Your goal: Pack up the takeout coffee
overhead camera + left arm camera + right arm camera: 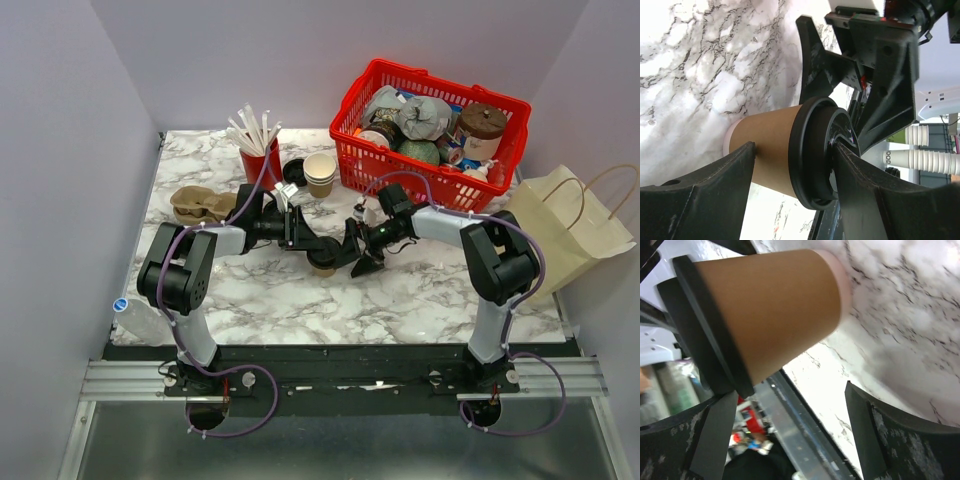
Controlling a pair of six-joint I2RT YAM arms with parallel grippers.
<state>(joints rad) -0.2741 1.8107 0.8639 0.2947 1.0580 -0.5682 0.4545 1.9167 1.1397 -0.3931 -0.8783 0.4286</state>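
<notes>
Cup (pixel 770 145): brown kraft, upright on the table (pixel 420 290), mid-table, between the two grippers.
Lid (pixel 815 150): black, seated on the cup's rim.
Cup base: pale edge resting on the marble, seen in both wrist views.
Left gripper (pixel 318 248): reaches in from the left, turned so one finger is above the other. Fingers spread. The upper tip meets the top of the lid and the lower tip lies against the cup wall near the base. Not closed across the cup.
Right gripper (pixel 357 255): comes in from the right, just beside the cup. Fingers spread wide. In the right wrist view the cup sits across the gap. One finger is close under the lid's rim, contact cannot be told. The other is clear of the cup wall.
Gripper spacing: the two stand close, facing each other over the cup. In the left wrist view the right gripper's open fingers show just behind the lid.
Cream cups (pixel 320 172): nested stack, behind the cup, well apart from it.
Spare lids (pixel 293 172): black, just left of the stack.
Red cup (pixel 260 160): holds white straws, left of the spare lids.
Carrier (pixel 200 205): brown pulp tray, far left on the table.
Basket (pixel 430 80): red, back right, full of mixed items.
Bag (pixel 570 225): tan paper with handles, at the table's right edge.
Bottle (pixel 135 315): clear plastic, near left corner.
</notes>
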